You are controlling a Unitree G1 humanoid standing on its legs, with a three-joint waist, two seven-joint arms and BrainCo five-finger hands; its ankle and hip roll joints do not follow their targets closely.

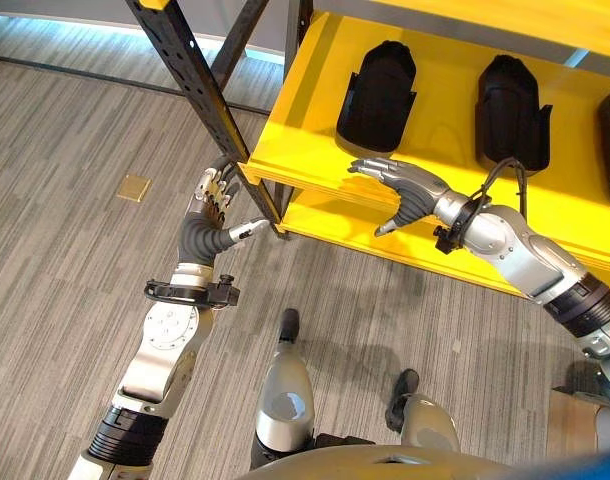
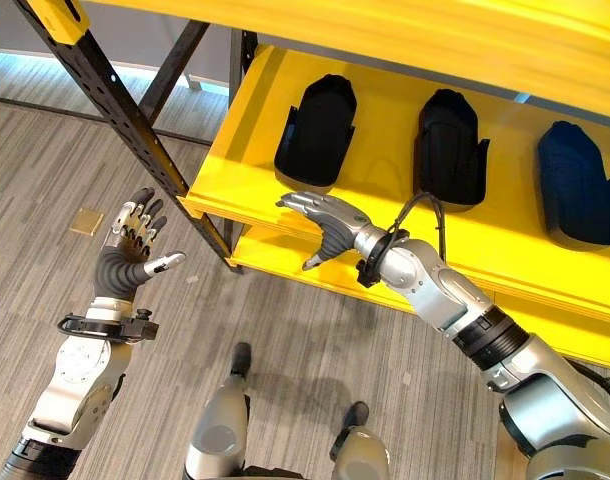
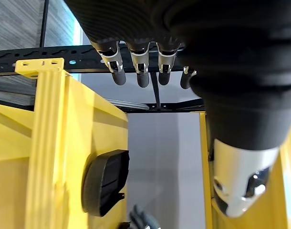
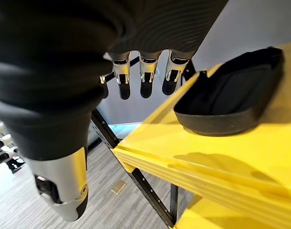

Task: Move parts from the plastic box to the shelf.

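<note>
Though cropped, three parts [image 2: 316, 130] shelved

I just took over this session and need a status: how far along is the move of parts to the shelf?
Three dark parts already lie in a row on the yellow shelf. Nothing is in hand: the right hand hovers open at the shelf's front edge, the left hand is open beside the black upright. How many parts are left cannot be told.

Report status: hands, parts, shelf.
Both robot hands open, empty: left, right. Three dark moulded parts lie on yellow shelf. Black upright post between hands.
</note>
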